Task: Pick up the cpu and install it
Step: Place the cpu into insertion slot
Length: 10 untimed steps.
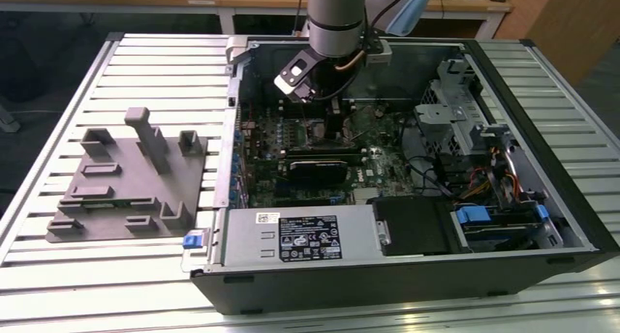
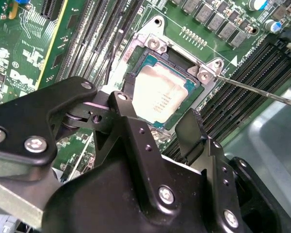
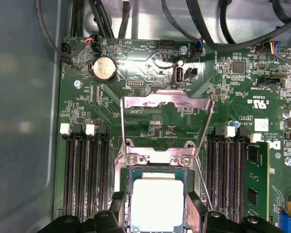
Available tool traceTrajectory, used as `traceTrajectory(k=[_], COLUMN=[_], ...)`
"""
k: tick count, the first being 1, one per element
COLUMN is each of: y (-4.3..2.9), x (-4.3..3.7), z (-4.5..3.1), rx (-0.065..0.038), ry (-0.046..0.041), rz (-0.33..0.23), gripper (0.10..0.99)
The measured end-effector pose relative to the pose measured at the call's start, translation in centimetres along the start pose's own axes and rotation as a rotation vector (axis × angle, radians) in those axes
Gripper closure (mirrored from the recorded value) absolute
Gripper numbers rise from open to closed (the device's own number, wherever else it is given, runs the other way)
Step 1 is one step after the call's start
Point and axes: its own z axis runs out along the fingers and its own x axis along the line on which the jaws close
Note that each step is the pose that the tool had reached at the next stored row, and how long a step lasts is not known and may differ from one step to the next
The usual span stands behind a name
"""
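The cpu (image 2: 162, 94) is a flat square chip with a silvery-white top. It lies level in the motherboard socket (image 2: 150, 51), and the first wrist view also shows the cpu (image 3: 156, 201). My gripper (image 2: 160, 104) is right over it, one black finger at each of two opposite edges, and it is open above the chip. In the first wrist view the gripper (image 3: 156, 211) straddles the chip the same way. In the exterior view the gripper (image 1: 310, 115) reaches down into the open computer case (image 1: 407, 271).
The socket's metal load plate (image 3: 167, 104) stands flipped open, and its thin lever rod (image 2: 262, 90) sticks out sideways. Memory slots (image 3: 85, 170) flank the socket. A black heatsink (image 1: 315, 170), the power-supply box (image 1: 300, 235) and drive cages (image 1: 455, 108) crowd the case. A grey fixture (image 1: 126, 181) sits at the exterior view's left.
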Motion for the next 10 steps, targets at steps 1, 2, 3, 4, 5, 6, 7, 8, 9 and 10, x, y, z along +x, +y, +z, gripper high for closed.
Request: traceTrajectory(k=[1, 2, 3, 4, 5, 6, 7, 8, 9, 10], y=[0.0, 0.0, 0.0, 0.0, 0.0, 0.0, 0.0, 0.0, 0.0, 0.0], x=[0.0, 0.0, 0.0, 0.0, 0.0, 0.0, 0.0, 0.0, 0.0, 0.0], z=[0.0, -0.01, -0.01, -0.01, -0.01, -0.01, 0.0, 0.0, -0.01, -0.01], rx=[0.0, 0.0, 0.0, 0.0, 0.0, 0.0, 0.0, 0.0, 0.0, 0.0], ry=[0.0, -0.0001, -0.0001, -0.0001, 0.0, 0.0, 0.0, 0.0, 0.0, 0.0], rz=[0.0, 0.0, 0.0, 0.0, 0.0, 0.0, 0.0, 0.0, 0.0, 0.0], gripper=[0.471, 0.471, 0.471, 0.471, 0.471, 0.545, 0.545, 0.608, 0.608, 0.608])
